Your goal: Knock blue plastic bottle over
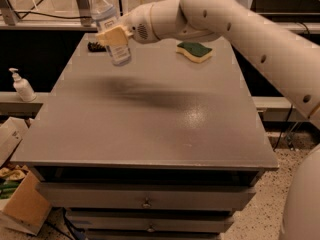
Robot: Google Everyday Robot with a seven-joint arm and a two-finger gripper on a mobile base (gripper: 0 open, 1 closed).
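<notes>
The blue plastic bottle [111, 30] is clear with a white cap and a white label. It leans with its cap toward the upper left, over the far left part of the grey table [150, 129]. My gripper [116, 37] reaches in from the right and its tan fingers [113, 34] are closed around the bottle's middle. The bottle's base looks raised off the tabletop, and its shadow falls on the table further to the front.
A yellow-and-green sponge [195, 51] lies at the far right of the table. A small dark object [95, 46] sits behind the bottle. A white pump dispenser [21, 85] stands on a ledge to the left. A cardboard box [17, 199] is on the floor at the left. Drawers [146, 202] are below the tabletop.
</notes>
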